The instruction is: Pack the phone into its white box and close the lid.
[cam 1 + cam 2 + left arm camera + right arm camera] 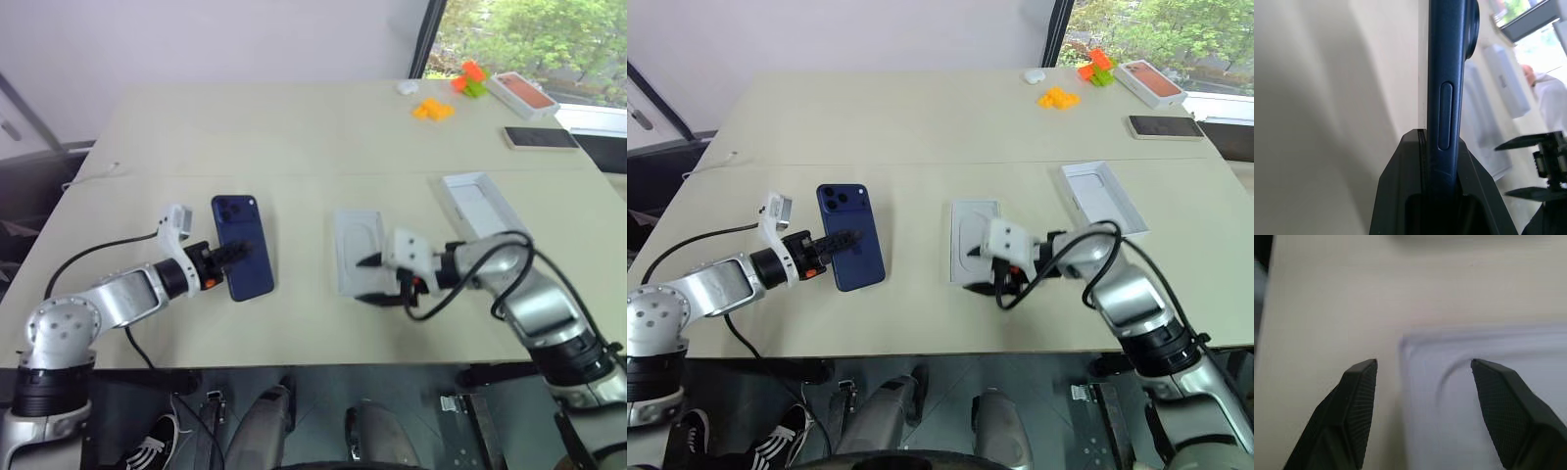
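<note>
Left pincer [227, 257] clamps phone [241, 246]; clamped part hidden.

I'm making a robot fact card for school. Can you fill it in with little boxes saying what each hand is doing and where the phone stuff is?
left end effector: shut on the glossy dark navy-blue smartphone, gripping its edge
right end effector: open, empty, fingers either side of a corner of the flat white insert with an oval recess
shallow white rectangular tray: on the pale table, beyond the right arm, nothing in it
far corner: orange-topped box, black phone with a pale edge
packing: not yet started
</note>
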